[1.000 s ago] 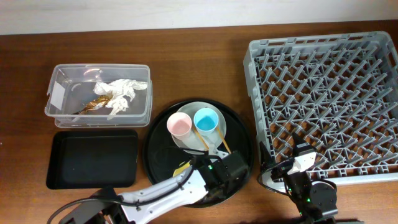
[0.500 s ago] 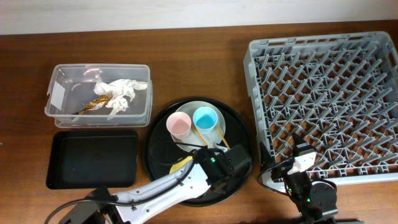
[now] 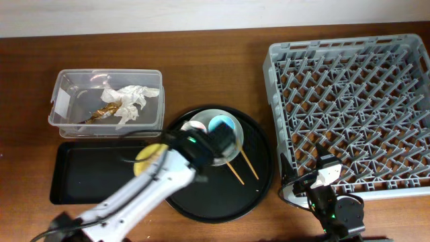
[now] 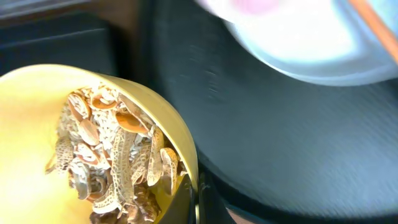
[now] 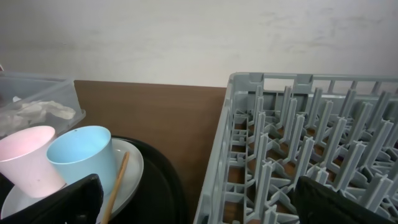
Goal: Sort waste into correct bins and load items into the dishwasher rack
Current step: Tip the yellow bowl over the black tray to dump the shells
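My left gripper (image 4: 196, 200) is shut on the rim of the yellow bowl (image 4: 37, 118), which holds beige food scraps (image 4: 115, 155). In the overhead view the left gripper (image 3: 164, 152) holds the yellow bowl (image 3: 146, 160) over the right edge of the shallow black tray (image 3: 94, 175). The pink cup (image 3: 197, 126) and blue cup (image 3: 221, 125) stand on the pale plate (image 3: 232, 144), with the chopsticks (image 3: 246, 162) beside them. The clear tub (image 3: 67, 124) holds white paper (image 3: 131, 96) and a brown wrapper (image 3: 101, 114). My right gripper (image 5: 199, 202) is open and empty at the grey rack (image 3: 356, 101)'s front left corner.
The big round black tray (image 3: 215, 198) lies between the shallow tray and the rack and carries the plate and chopsticks. In the right wrist view the blue cup (image 5: 78, 158), pink cup (image 5: 25, 162) and rack wall (image 5: 217, 155) are close ahead.
My left arm has swung from the front of the round tray up and to the left, carrying the yellow bowl to the black tray's right edge. The right arm has not moved.
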Tool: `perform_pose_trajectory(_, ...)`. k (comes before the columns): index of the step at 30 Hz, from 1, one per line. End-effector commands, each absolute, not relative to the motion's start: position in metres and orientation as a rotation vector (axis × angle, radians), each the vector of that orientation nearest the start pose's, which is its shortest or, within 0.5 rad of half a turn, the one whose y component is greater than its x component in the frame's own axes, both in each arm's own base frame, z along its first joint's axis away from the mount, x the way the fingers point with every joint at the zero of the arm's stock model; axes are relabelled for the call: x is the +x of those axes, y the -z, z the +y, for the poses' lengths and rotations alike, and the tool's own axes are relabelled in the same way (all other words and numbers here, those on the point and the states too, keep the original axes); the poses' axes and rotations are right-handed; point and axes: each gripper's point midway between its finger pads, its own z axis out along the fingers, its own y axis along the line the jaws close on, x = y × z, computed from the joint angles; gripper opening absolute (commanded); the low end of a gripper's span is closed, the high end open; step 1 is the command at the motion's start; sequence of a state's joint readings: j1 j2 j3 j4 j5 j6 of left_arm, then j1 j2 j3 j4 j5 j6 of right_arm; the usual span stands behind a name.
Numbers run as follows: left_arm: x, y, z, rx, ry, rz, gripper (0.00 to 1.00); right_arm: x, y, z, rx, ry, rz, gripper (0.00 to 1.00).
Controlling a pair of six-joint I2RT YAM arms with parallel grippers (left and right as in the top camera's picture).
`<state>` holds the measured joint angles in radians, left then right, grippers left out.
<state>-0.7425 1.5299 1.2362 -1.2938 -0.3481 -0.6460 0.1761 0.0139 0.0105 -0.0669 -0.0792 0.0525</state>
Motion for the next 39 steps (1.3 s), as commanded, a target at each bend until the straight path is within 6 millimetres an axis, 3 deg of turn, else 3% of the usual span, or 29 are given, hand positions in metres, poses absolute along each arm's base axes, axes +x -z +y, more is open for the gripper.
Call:
perform_pose_trajectory(1,0.248,-0.152,-0.095,0.030,-0.370,2.859,0.00,0.240,-0.157,0.056,-0.155,-0.246,1.642,0.99)
perform_pose_trajectory(8,0.269,-0.175,-0.050,-0.130,-0.012,2.848,0.00,0.240,-0.157,0.056,-0.155,-0.246,1.642,0.99)
perform_pose_trajectory(12,0.280,-0.183,-0.011,-0.275,0.169,2.789,0.00,0.240,-0.157,0.056,-0.155,-0.246,1.642,0.99)
perform_pose_trajectory(22,0.304,-0.176,0.020,-0.469,0.775,2.494,0.00,0.240,-0.157,0.056,-0.155,-0.246,1.642,0.99)
perform_pose_trajectory(29,0.296,-0.174,0.056,-0.527,0.983,2.228,0.00,0.240,-0.157,0.056,-0.155,-0.246,1.642,0.99)
perform_pose_trajectory(35,0.282,-0.162,0.086,-0.630,1.037,2.052,0.00,0.240,-0.157,0.056,-0.155,-0.246,1.642,0.99)
perform_pose_trajectory(39,0.276,-0.175,0.095,-0.576,1.112,1.890,0.00,0.240,-0.157,0.056,-0.155,-0.246,1.642,0.99)
